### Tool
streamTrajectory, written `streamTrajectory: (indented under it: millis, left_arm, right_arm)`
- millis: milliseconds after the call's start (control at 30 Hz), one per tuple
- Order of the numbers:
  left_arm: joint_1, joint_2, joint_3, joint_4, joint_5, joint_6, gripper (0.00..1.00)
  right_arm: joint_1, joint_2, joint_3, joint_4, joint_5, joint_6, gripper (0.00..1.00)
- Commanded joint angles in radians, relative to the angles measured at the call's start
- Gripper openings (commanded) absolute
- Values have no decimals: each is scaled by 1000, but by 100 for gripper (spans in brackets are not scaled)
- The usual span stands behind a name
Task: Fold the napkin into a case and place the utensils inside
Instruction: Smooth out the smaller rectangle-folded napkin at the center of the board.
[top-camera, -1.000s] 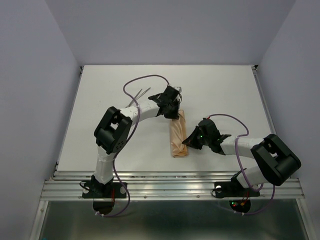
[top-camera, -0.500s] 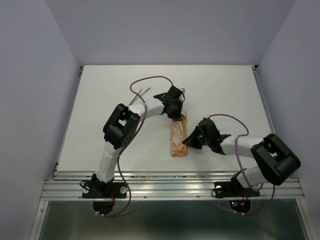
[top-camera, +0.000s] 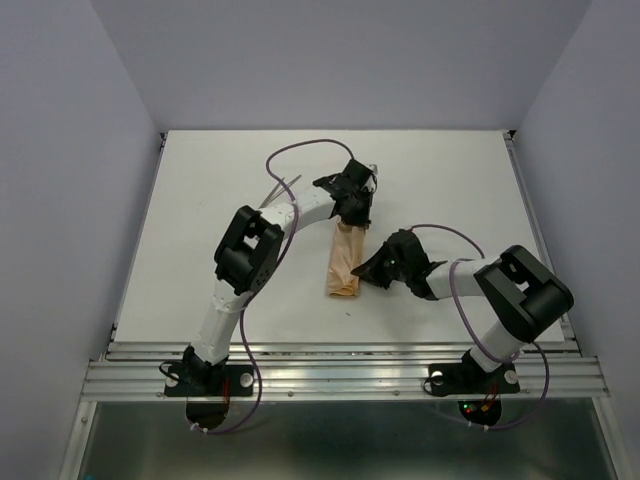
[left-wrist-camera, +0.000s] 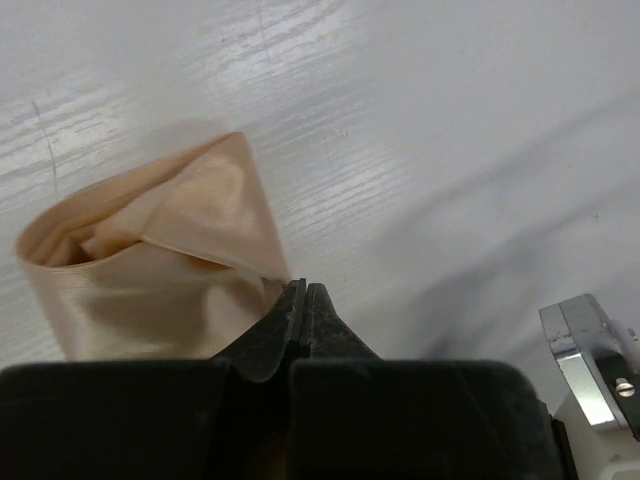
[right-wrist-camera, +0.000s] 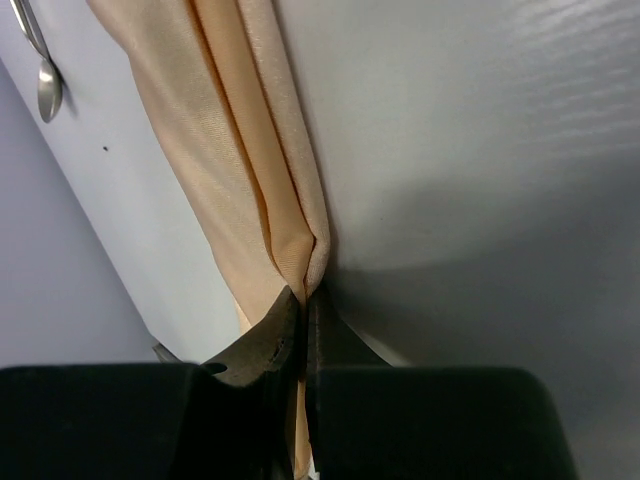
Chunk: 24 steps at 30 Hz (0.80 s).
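Note:
The peach-orange napkin lies folded into a narrow oblong case in the middle of the table, tilted slightly. My right gripper is shut on its right edge, with cloth pinched between the fingertips. My left gripper is at the case's far end, shut, its tips beside the corner of the open mouth with no cloth visibly between them. Of the utensils, a silver spoon shows beyond the napkin in the right wrist view. In the top view they show mostly in the open, just beyond my left arm.
A white table is enclosed by grey walls on three sides. A metal rail runs along the near edge, with both arm bases on it. Purple cables loop over both arms.
The napkin has slid to the left and tilted, its near end moving left. My right gripper has followed it leftward. My left gripper has shifted a little farther and rightward at the far end.

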Motion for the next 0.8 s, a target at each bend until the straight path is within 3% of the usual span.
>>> streamTrajectory:
  millis: [0, 133, 200, 233, 267, 367, 433, 600, 733, 767]
  left_arm:
    - [-11, -112, 46, -97, -48, 41, 0]
    - [-15, -176, 24, -128, -76, 44, 3]
    - [-15, -202, 11, -135, -94, 36, 4]
    - [-17, -210, 6, -142, -99, 33, 4]
    - [-15, -219, -6, -146, -117, 29, 4]
    - [-15, -248, -29, -151, -153, 18, 7]
    - [-15, -267, -43, -154, -160, 12, 9]
    - [-15, -284, -63, -165, -220, 1, 17]
    - [-20, -293, -97, -169, -246, -17, 33]
    - [-24, -293, -115, -169, -266, -25, 43]
  right_arm:
    - [5, 52, 27, -13, 72, 30, 1]
    - [5, 73, 42, 9, 68, 49, 1]
    - [5, 80, 47, 25, 54, 48, 7]
    - [5, 80, 50, 24, 52, 45, 12]
    - [5, 78, 51, 22, 51, 42, 24]
    - [5, 52, 45, -8, 72, 19, 47]
    - [5, 11, 39, -51, 95, -19, 56]
    - [-20, -136, 19, -187, 196, -119, 64]
    - [-110, -291, -1, -330, 266, -202, 64]
    - [-138, -352, -8, -365, 269, -229, 64]
